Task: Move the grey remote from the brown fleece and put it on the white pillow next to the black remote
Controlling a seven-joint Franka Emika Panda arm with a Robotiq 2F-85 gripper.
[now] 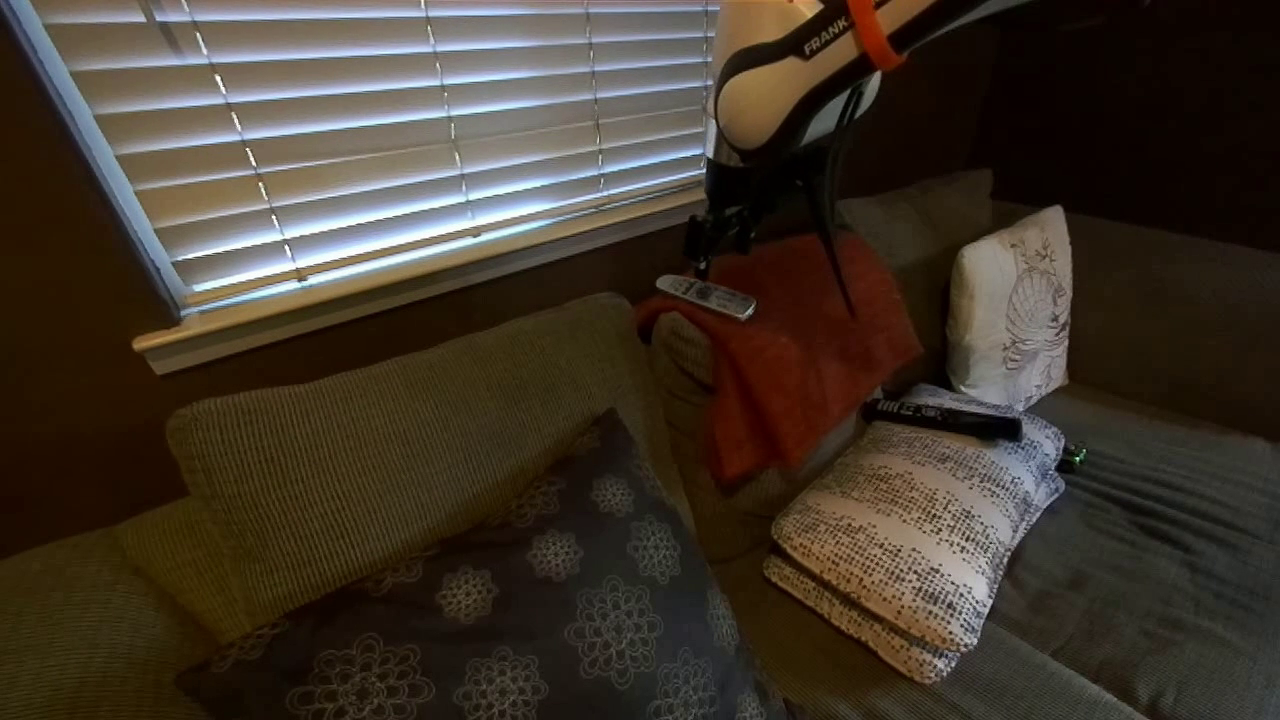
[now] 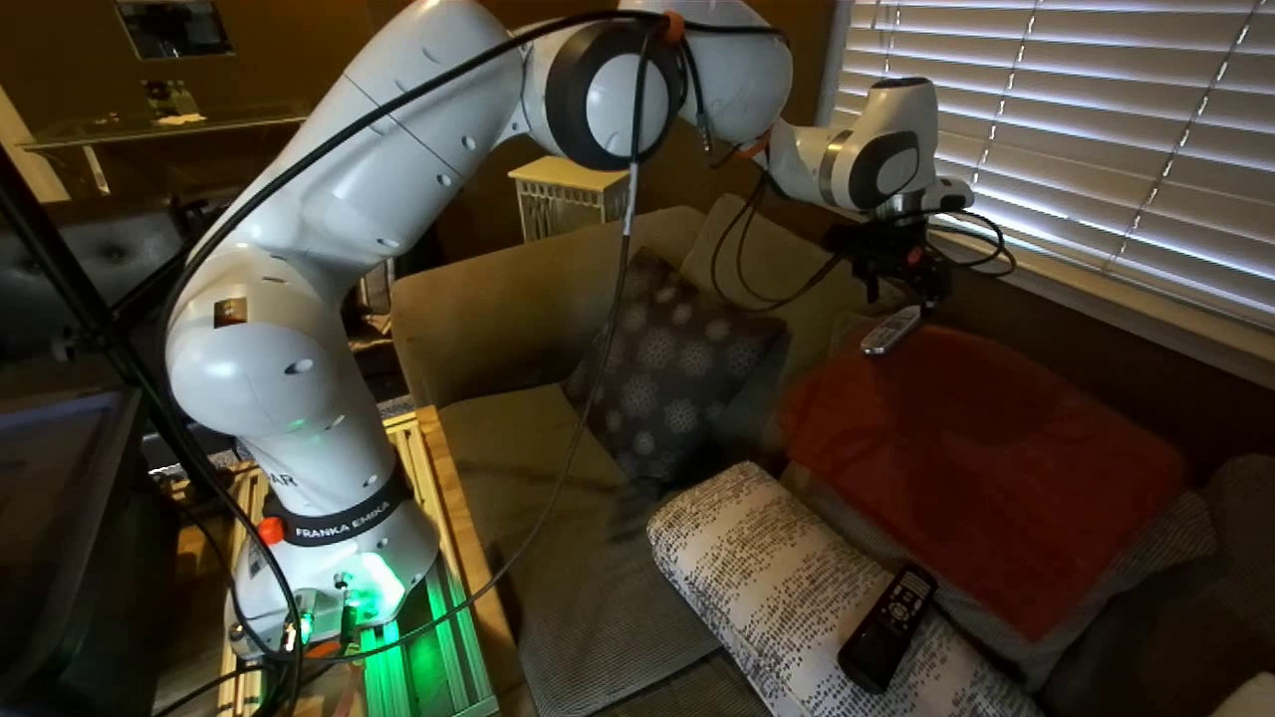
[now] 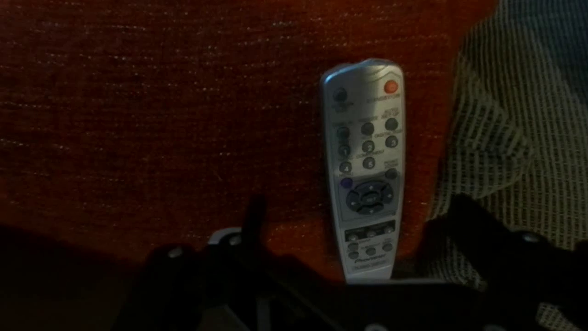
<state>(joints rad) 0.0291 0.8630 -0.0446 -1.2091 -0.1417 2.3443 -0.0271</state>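
now one grey remote (image 3: 367,165) on fleece (image 2: 996,458), one black remote (image 2: 889,627) on pillow (image 2: 782,583); jaws apart

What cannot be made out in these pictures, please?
Lower tip of the grey remote, wrist view: hidden by the gripper.
Button labels on the black remote, both exterior views: too small.
Part of the white pillow, in an exterior view: cut off by the bottom edge.

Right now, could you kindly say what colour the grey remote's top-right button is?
That button is reddish orange, clearest in the wrist view.
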